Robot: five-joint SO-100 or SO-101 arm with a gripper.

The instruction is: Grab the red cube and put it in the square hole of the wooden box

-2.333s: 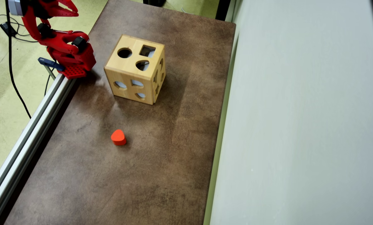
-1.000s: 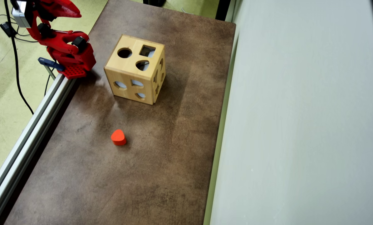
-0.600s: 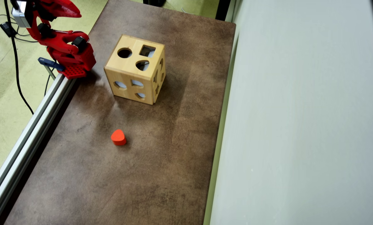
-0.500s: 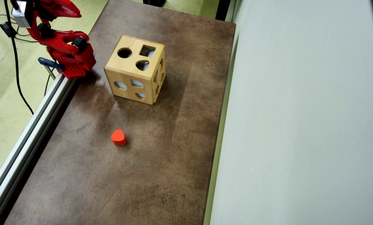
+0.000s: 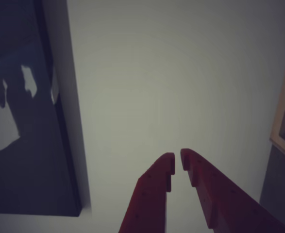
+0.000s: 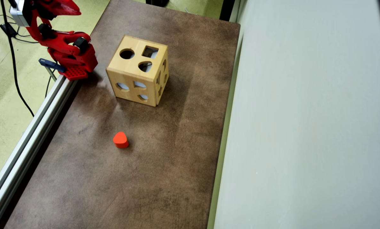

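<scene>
Brown bench (image 6: 164, 178) holds the wooden box (image 6: 138, 70) near its far left corner, square hole (image 6: 150, 52) on top. No red cube shows. The gripper (image 5: 177, 163), nearly clenched and empty, hangs off the left edge.

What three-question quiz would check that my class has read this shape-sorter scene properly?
1. True or false: the end effector grips a block.
2. On the top face of the wooden box, which cutout lies right of the round one in the overhead view? A) the square hole B) a star C) a triangle
3. Which loose piece lies on the table?

Key
1. False: its fingertips are nearly closed with nothing between them.
2. A.
3. Only the orange-red rounded-triangle block; no red cube shows in either view.
</scene>
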